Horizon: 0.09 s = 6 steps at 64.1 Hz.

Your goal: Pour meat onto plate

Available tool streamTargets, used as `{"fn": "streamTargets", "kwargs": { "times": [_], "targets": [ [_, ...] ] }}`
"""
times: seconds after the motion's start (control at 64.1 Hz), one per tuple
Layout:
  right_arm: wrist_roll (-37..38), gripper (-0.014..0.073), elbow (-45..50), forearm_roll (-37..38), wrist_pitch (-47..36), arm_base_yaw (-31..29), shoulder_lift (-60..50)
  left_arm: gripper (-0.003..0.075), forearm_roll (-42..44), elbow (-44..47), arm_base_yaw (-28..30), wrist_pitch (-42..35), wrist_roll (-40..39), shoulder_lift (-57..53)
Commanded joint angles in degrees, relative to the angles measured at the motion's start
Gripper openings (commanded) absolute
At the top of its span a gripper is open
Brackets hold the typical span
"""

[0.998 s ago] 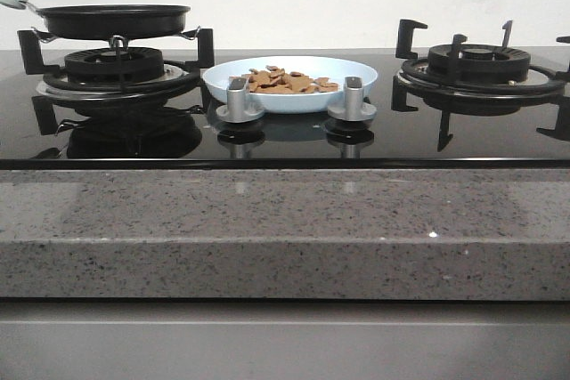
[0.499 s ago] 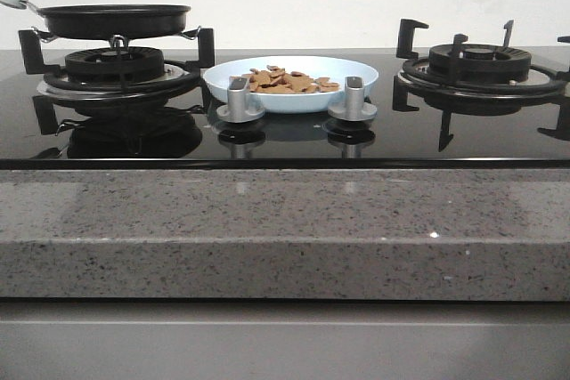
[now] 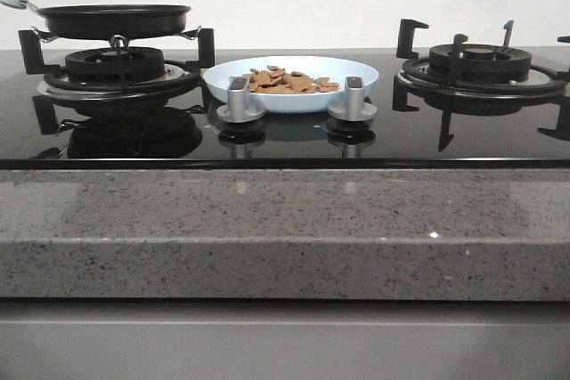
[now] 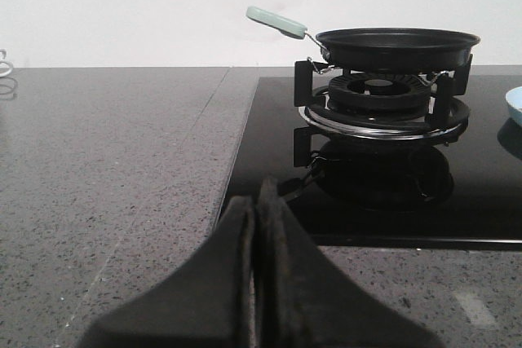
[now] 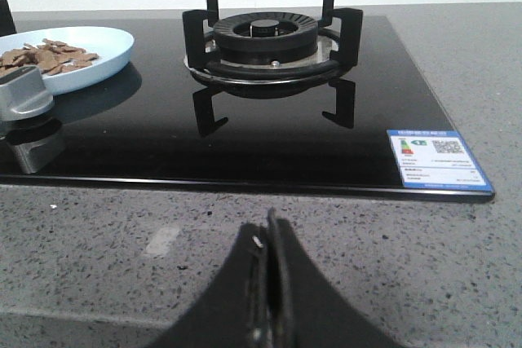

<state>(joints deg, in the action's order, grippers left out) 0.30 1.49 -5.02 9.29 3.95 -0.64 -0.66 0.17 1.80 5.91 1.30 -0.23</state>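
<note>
The pale-blue plate (image 3: 349,69) sits on the black glass hob between the two burners, behind two silver knobs. A heap of orange-brown meat (image 3: 285,81) lies in it; the right wrist view shows the plate (image 5: 102,42) and the meat (image 5: 45,55) too. The black frying pan (image 3: 113,20) rests on the left burner, its pale-green handle (image 4: 276,21) pointing away from the plate. My left gripper (image 4: 256,201) is shut and holds nothing, low over the granite counter in front of the pan. My right gripper (image 5: 270,230) is shut and holds nothing, over the counter before the right burner.
The right burner (image 3: 479,67) carries nothing on its black grate. Two silver knobs (image 3: 239,101) (image 3: 354,99) stand in front of the plate. A blue-and-white label (image 5: 436,160) is stuck on the hob's near right corner. A grey speckled counter (image 3: 285,229) runs along the front.
</note>
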Motion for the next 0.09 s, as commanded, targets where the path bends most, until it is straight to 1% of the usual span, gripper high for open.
{"fn": "streamTargets", "kwargs": {
  "times": [0.0, 0.078],
  "targets": [
    [-0.3, -0.0068, -0.3, 0.4, -4.6, 0.0, -0.9, -0.0020, -0.5, 0.3, -0.1, -4.6, -0.5, -0.9],
    [-0.3, -0.0068, -0.3, 0.4, -4.6, 0.0, -0.9, -0.0020, -0.5, 0.3, -0.1, -4.6, -0.5, -0.9]
  ]
}}
